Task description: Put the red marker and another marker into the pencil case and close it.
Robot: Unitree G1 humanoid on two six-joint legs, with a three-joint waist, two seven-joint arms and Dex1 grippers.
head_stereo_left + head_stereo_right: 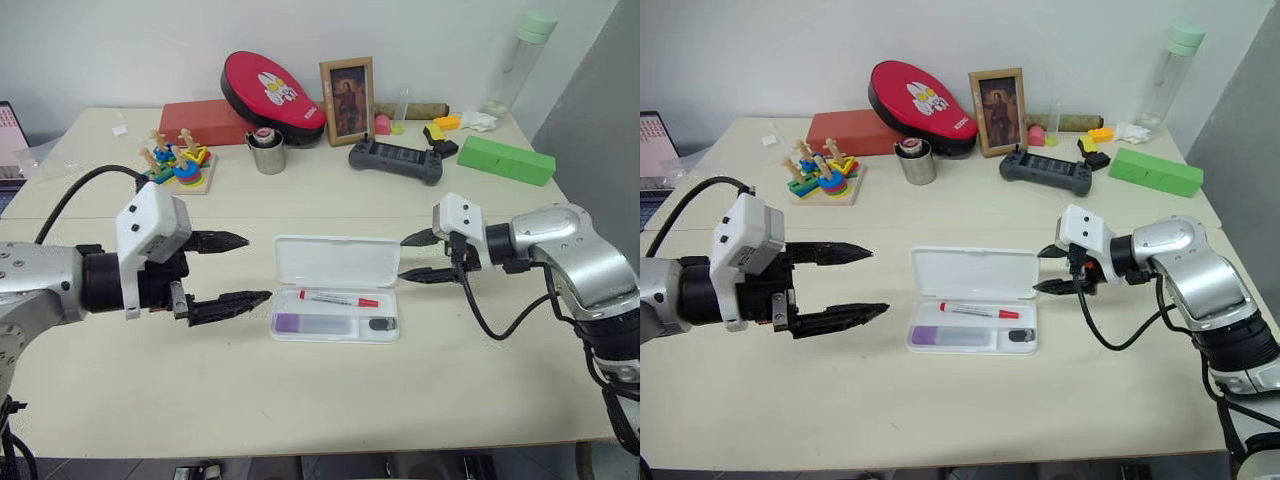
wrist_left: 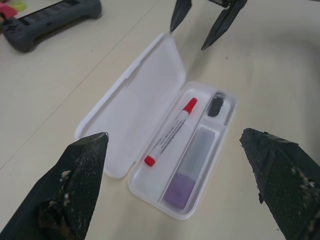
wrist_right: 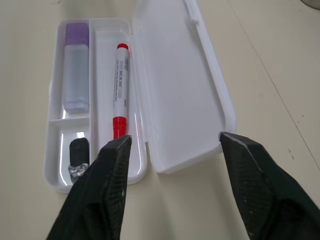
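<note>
The white pencil case point(image 1: 335, 262) lies open in the middle of the table, its lid folded flat toward the back. The red marker point(image 1: 338, 299) lies in the tray's rear slot. The pale purple highlighter point(image 1: 310, 324) lies in the front slot, beside a small black item point(image 1: 382, 323). My left gripper point(image 1: 258, 268) hovers just left of the case, open and empty. My right gripper point(image 1: 402, 258) hovers by the lid's right end, open, with nothing between its fingers. The right wrist view shows the marker point(image 3: 120, 90) and the lid point(image 3: 180, 85) beyond the fingertips.
At the back of the table stand a green box point(image 1: 505, 159), a black controller point(image 1: 395, 159), a metal cup point(image 1: 268, 152), a wooden stacking toy point(image 1: 180, 165), a picture frame point(image 1: 347, 100), a red box point(image 1: 205, 121) and a bottle point(image 1: 520, 60).
</note>
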